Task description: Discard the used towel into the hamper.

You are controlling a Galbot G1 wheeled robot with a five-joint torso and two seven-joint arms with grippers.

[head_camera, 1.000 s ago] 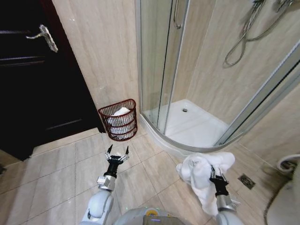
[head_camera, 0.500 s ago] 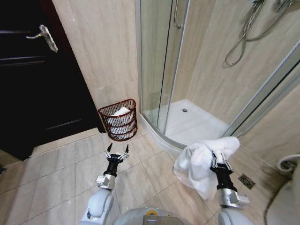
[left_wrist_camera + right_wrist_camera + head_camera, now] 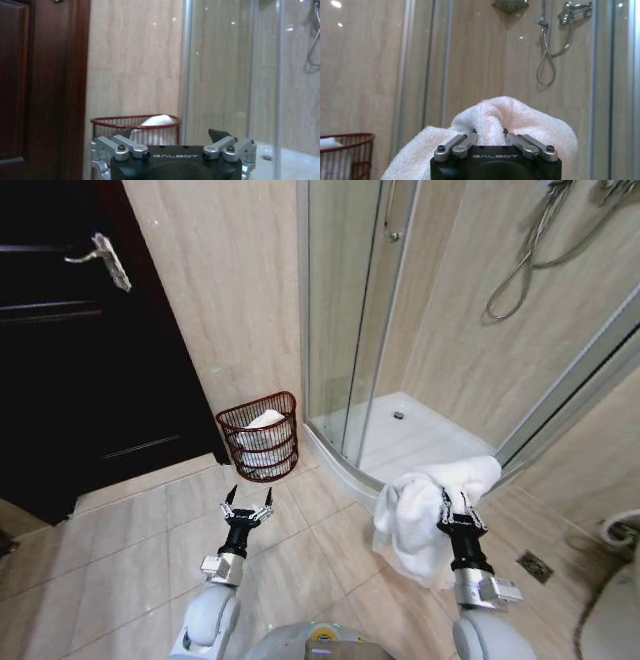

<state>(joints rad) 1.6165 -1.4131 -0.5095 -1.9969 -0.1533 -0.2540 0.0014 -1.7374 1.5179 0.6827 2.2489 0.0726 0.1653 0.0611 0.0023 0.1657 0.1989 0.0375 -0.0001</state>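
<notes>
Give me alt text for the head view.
The right claw holds a white towel off the tiled floor beside the glass shower. The open left claw points toward the hamper by the wall.

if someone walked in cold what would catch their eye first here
Probably the white towel bunched and hanging from the right gripper, which is shut on it, held above the tiled floor in front of the glass shower enclosure. Next, the red-brown wire hamper against the wall between the dark door and the shower, with something white already inside. The left gripper is open, empty, pointing toward the hamper.
</notes>
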